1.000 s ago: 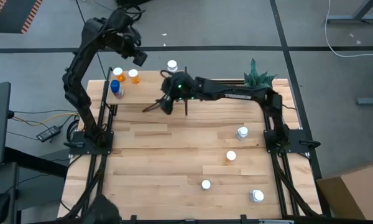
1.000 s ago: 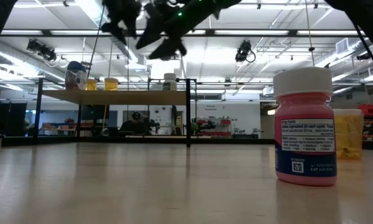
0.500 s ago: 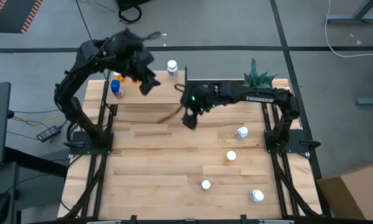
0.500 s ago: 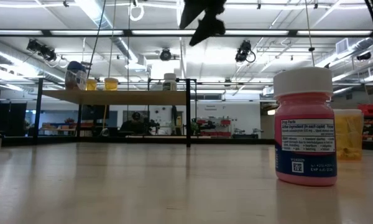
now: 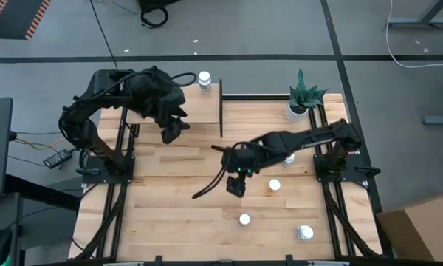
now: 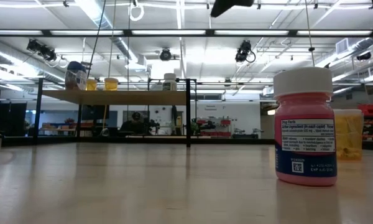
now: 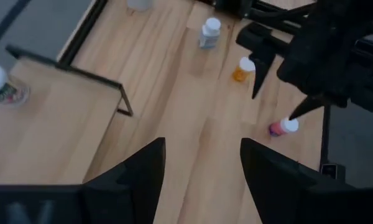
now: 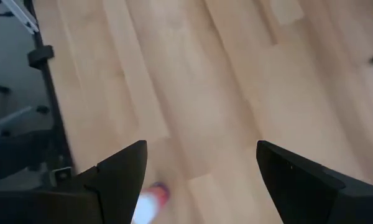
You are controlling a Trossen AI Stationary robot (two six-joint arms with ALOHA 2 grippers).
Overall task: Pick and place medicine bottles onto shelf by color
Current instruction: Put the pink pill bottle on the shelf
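Note:
My left gripper (image 5: pixel 170 131) hangs open above the near edge of the shelf (image 5: pixel 196 111), with nothing between its fingers (image 7: pixel 202 168). My right gripper (image 5: pixel 236 183) hovers open above the middle of the table, tilted downward; a pink bottle (image 8: pixel 150 202) stands on the table just beside one finger. On the table stand the pink bottle (image 5: pixel 244 219), an orange one (image 7: pixel 241 68), a clear one (image 7: pixel 209 32) and another (image 5: pixel 305 233). A white bottle (image 5: pixel 204 79) stands on the shelf's far edge. The low view shows more bottles (image 6: pixel 91 83) on the shelf (image 6: pixel 112 96).
A potted green plant (image 5: pixel 303 94) stands at the table's far right corner. The shelf's black post (image 5: pixel 221 107) rises at its right end. Bare planks (image 5: pixel 170 199) lie near and left of my right gripper.
My left gripper has swung from beyond the shelf's far left part toward the table's near edge and now hangs over the shelf's near edge. My right gripper has left the shelf's near edge, travelling toward the near and right edges and tipping downward over mid-table.

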